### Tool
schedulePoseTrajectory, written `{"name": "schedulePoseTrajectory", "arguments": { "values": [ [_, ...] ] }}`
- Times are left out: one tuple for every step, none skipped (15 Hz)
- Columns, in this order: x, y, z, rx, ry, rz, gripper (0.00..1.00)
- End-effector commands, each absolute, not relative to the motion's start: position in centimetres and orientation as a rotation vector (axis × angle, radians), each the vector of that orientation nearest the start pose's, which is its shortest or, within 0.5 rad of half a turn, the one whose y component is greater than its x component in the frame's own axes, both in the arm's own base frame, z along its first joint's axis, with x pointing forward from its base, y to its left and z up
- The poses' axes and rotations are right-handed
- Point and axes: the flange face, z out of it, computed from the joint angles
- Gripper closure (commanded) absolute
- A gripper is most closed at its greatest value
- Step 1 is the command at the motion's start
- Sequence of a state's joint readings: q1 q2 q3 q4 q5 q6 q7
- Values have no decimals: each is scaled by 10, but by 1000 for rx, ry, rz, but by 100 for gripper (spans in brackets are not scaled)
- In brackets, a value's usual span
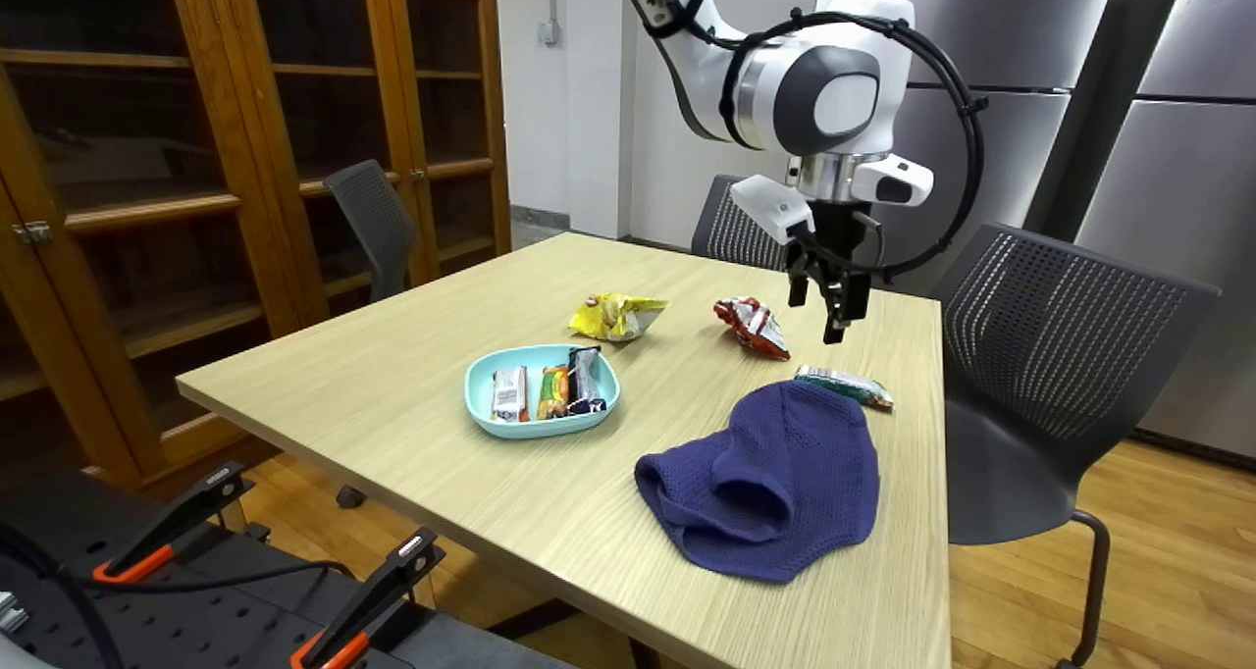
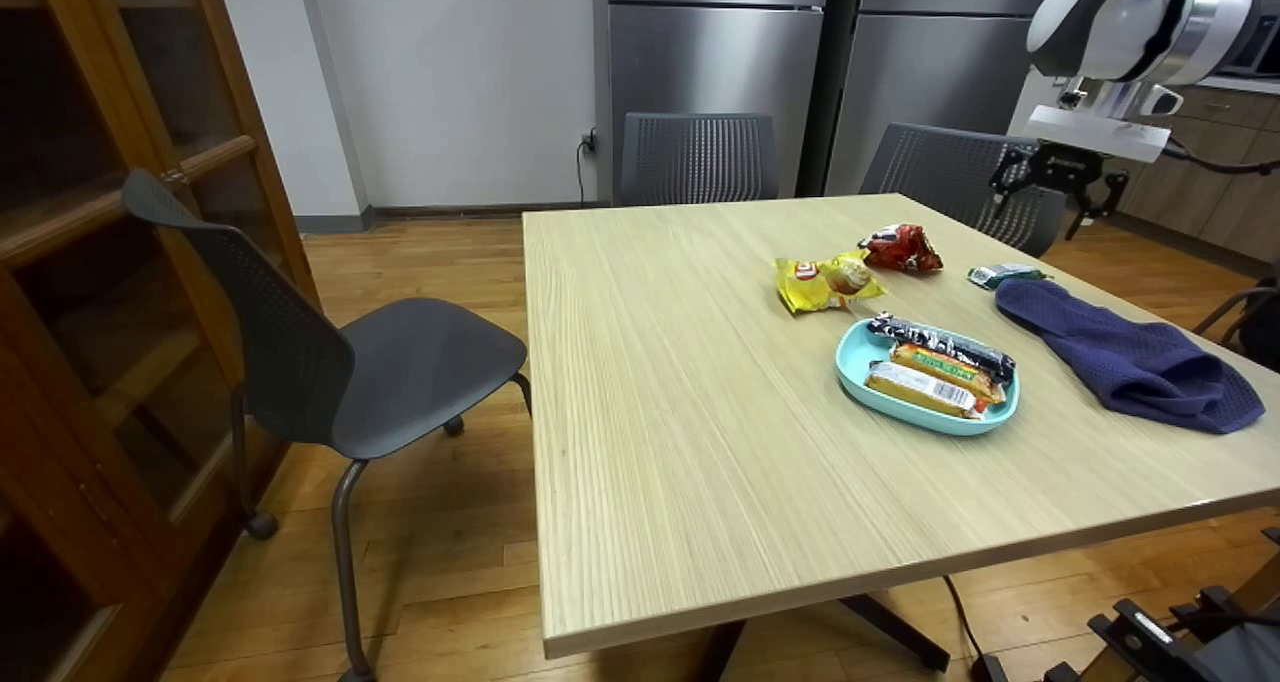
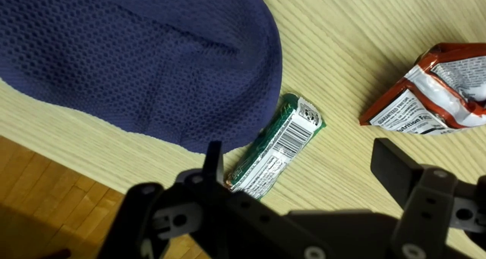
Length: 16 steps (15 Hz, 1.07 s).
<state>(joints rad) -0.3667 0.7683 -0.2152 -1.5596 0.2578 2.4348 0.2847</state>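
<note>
Claw is spread wide above the table, with nothing gripped. Below, the green bar is seen lying against the cloth. Approach seems the step in hand; for a grasp, the claw must be centred over the green bar and lowered.

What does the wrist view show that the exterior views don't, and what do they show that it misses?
Only the wrist view: a clear barcode on the green bar and readable print ("GUARANTEED FRESH") on the red bag.

Only the exterior views: the tray with three bars, the yellow bag, the arm, chairs, cabinet and fridges.

Shared: the green bar, red bag, cloth, table, floor and the open gripper, which holds nothing.
</note>
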Motion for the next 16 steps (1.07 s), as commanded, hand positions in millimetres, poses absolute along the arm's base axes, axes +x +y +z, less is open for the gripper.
{"name": "schedulePoseTrajectory", "arguments": {
  "values": [
    [622,-391,209,-2603,1641,-180,0],
    [623,-395,206,-2577,1679,-177,0],
    [625,-397,203,-2557,1709,-170,0],
    [627,-400,200,-2540,1736,-168,0],
    [628,-403,197,-2521,1762,-164,0],
    [630,-406,192,-2506,1787,-162,0],
    [632,-408,188,-2493,1806,-157,0],
    [633,-410,184,-2479,1823,-157,0],
    [635,-412,181,-2467,1837,-158,0],
    [637,-415,177,-2458,1851,-160,0],
    [638,-417,173,-2449,1862,-160,0],
    [640,-418,170,-2442,1870,-159,0],
    [641,-420,168,-2436,1880,-159,0],
    [643,-422,165,-2432,1892,-162,0],
    [644,-424,164,-2429,1899,-162,0],
    [646,-425,161,-2429,1905,-159,0]
  ]
}}
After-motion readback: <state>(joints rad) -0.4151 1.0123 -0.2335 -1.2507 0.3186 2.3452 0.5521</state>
